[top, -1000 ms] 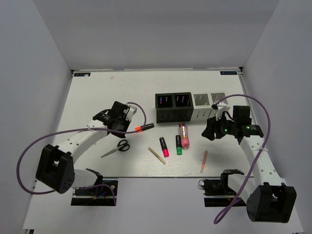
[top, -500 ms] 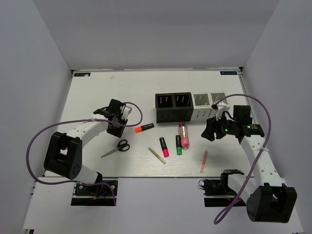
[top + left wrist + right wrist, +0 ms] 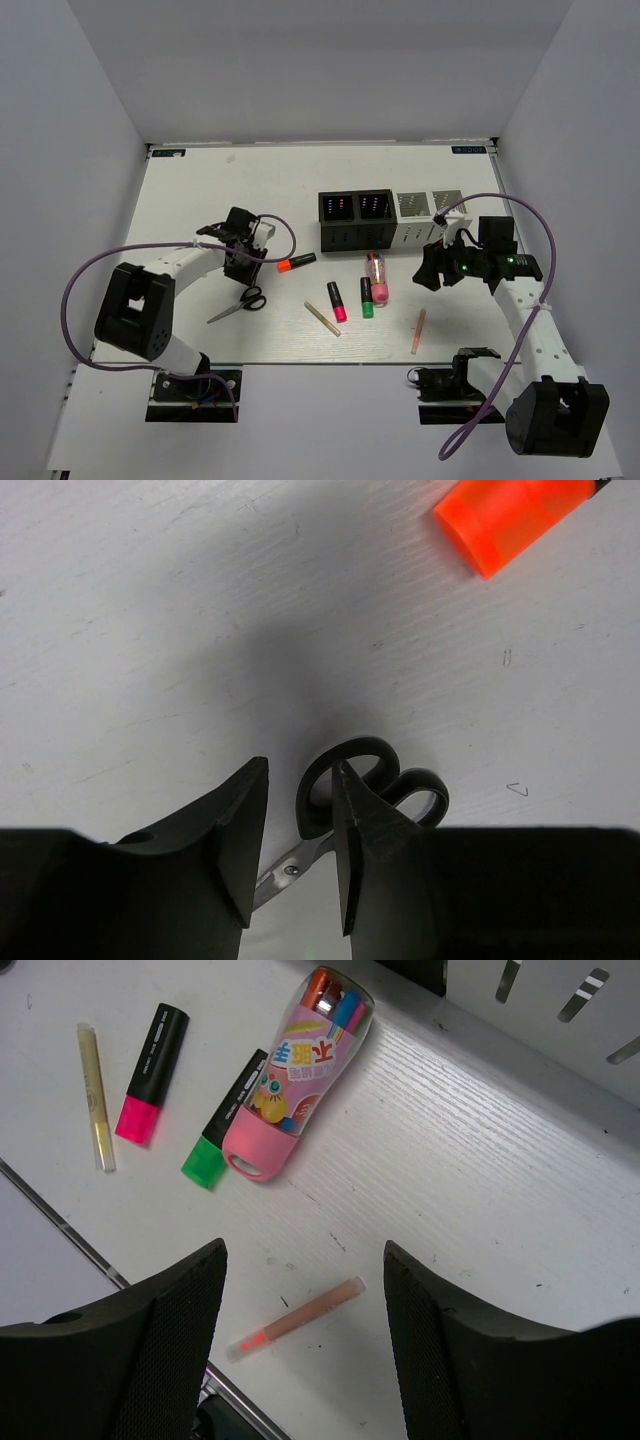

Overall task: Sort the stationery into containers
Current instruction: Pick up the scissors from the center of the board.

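Top external view: left of the containers (image 3: 390, 222), the left gripper (image 3: 243, 274) — jaws parted, empty — has been lowered to the scissors (image 3: 236, 305); right of them, the right gripper (image 3: 432, 268) is spread, empty.

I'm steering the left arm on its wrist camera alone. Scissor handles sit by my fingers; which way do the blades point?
Observer: The scissors lie flat, blades toward the near-left corner, handles at the left gripper.
Operator: Where are the cups?
Observer: The row of four cups stands farther back on the right, beyond the orange highlighter.
Operator: Is the right arm in my way?
Observer: No. The right gripper hangs open by the white end of the row.
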Motion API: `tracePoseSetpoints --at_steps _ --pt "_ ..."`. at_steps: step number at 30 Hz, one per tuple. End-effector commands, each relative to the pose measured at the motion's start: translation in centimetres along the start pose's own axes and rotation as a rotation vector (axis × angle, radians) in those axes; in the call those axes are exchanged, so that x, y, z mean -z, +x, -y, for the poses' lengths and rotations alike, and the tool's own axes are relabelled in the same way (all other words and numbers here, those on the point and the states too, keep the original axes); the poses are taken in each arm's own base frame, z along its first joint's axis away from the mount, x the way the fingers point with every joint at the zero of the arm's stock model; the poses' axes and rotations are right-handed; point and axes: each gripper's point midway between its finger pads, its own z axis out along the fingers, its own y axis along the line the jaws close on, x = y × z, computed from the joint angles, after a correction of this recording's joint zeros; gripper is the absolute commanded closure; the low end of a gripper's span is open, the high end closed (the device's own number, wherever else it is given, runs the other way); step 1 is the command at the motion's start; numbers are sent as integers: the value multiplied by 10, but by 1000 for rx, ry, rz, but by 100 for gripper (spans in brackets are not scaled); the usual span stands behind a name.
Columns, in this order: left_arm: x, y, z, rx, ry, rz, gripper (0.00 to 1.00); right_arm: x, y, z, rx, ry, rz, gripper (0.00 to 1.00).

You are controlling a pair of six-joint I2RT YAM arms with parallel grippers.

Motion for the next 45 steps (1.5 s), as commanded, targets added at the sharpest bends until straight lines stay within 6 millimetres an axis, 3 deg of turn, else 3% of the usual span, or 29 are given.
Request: tracePoseSetpoints --at_steps 1,19,27,31,32,34,38,39,40,41,42,44,45 --pt "-4 2 2 -20 14 -9 57 8 -17 -2 41 3 40 33" --pt "-14 16 5 -49 31 -58 56 10 -17 -2 40 5 41 32" --pt "-26 45 14 -58 84 -205 56 11 -20 -4 48 1 48 32" --pt "-29 48 19 -45 113 -234 78 11 -18 -4 47 2 44 32" --pt "-29 48 19 -40 112 -238 90 11 -18 -4 47 2 44 32" --pt "-31 46 18 -40 109 -238 97 12 -19 -4 51 3 48 32" --pt "-26 23 0 -1 46 -178 100 12 -19 -4 51 5 47 32" --pt "-24 11 -2 35 38 -144 100 12 -20 -4 56 6 53 27" --pt "-15 -6 -6 54 32 -84 100 12 -19 -4 54 5 51 10" --pt "-11 -14 -13 99 21 -54 100 12 -19 -5 56 3 51 9" --pt "1 -42 -17 118 12 28 100 13 -19 -6 61 -2 52 9" --pt "25 -71 -18 167 11 138 100 13 -18 -9 63 -15 53 9" --pt "47 -100 -17 190 25 236 100 12 -18 -10 66 -25 51 9"
